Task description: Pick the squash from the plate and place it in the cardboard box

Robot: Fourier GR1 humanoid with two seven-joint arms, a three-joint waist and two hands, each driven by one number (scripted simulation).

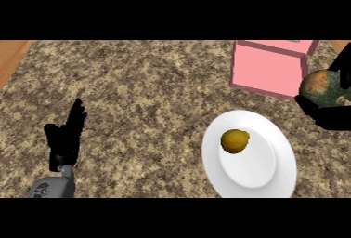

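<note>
Head view: steep look down onto a speckled stone table (pixel 137 93); both hands visible.
Squash: mottled green and orange, round, held in the right hand (pixel 328 104) at the right edge of the view. Point on squash (pixel 322 88). It is off the plate and appears raised above the table, just beside the near right corner of the box.
Right hand state: black fingers curled round the lower and outer sides of the squash; part of the hand is cut off by the edge of the view.
Left hand state: left hand (pixel 65 135) at the lower left, fingers straight and up, apart from every object; resting.
Plate: white round plate (pixel 274 172) at lower right. One small yellow-brown round item (pixel 235 141) lies on its upper left part; its kind cannot be told.
Cardboard box: pink, open-topped box (pixel 267 72) at upper right, beyond the plate. Nothing is seen inside it.
Done: pick-up, judged from the squash being clear of the plate and in the hand.
Left: carry over the box opening, lower, release. The squash is not yet over the opening.
Progress estimate: roughly halfway.
Writing, brands, labels: none readable on the box, the plate or the hands.
</note>
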